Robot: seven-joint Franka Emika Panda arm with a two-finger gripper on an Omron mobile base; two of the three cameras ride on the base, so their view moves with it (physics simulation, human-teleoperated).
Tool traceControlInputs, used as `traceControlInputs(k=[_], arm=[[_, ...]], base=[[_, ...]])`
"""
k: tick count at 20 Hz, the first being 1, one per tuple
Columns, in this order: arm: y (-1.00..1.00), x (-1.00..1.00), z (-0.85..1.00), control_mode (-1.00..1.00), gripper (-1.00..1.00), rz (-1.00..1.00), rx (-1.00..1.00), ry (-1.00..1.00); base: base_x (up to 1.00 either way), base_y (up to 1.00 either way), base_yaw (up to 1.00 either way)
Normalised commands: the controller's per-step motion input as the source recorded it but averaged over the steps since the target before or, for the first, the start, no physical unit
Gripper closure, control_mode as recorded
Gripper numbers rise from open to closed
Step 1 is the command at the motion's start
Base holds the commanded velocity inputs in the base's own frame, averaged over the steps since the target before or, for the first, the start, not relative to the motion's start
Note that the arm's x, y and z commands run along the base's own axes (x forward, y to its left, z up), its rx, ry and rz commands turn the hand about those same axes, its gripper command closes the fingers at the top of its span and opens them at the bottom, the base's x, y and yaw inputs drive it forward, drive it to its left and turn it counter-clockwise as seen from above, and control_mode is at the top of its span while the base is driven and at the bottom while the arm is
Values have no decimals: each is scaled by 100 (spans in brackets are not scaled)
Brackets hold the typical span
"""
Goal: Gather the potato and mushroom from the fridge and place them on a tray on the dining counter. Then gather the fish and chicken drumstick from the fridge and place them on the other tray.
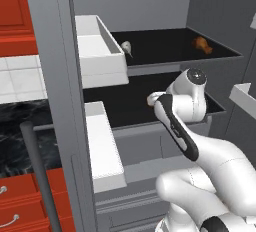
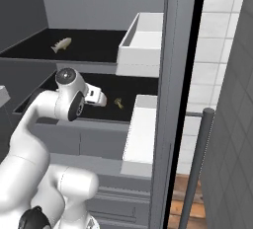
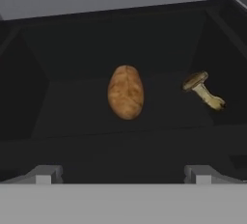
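In the hand view the potato (image 3: 126, 91) lies on the dark lower shelf (image 3: 72, 117) of the open fridge (image 1: 60, 76), near the middle of the picture, its long axis running up and down in that view, away from the camera toward the back wall. To its right and well apart lies the mushroom (image 3: 202, 89) on its side, brown cap toward the upper left, pale stem pointing down to the right, toward the shelf's right wall. The fingers (image 3: 46, 175) rise at the bottom of this view, spread wide and released, gripping nothing; the potato sits beyond the gap between them, with bare shelf in front of it.

In the left base view, going from the left: red cabinets and white tiles, the edge of the open left door with its white door bins (image 1: 100, 51), then the two dark shelves. On the upper shelf (image 1: 170, 48) a pale fish (image 1: 126, 48) lies just beside the bin, and a chicken drumstick (image 1: 202, 44) lies near the right wall, well apart from it. The arm's wrist reaches in at the level of the lower shelf and hides its contents there.

In the right base view the fish (image 2: 61, 44) lies tilted on the upper shelf; below, the gripper (image 2: 98, 97) points right over the lower shelf, and the mushroom (image 2: 119, 102) lies just beyond it, near the white bin of the right door (image 2: 143, 40).
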Motion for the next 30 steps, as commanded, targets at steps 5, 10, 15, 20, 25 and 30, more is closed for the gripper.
traceControlInputs(k=[5, 10, 15, 20, 25, 30], arm=[[0, 24, -13, -100, -100, 0, 0, 0], [0, 29, -10, -100, -100, 0, 0, 0], [0, 28, -10, -100, -100, 0, 0, 0], [0, 24, -13, -100, -100, 0, 0, 0], [0, 24, -14, -100, -100, 0, 0, 0], [0, 17, -13, -100, -100, 0, 0, 0]], base=[[0, 0, 0], [0, 0, 0], [0, 0, 0], [0, 0, 0], [0, 0, 0], [0, 0, 0]])
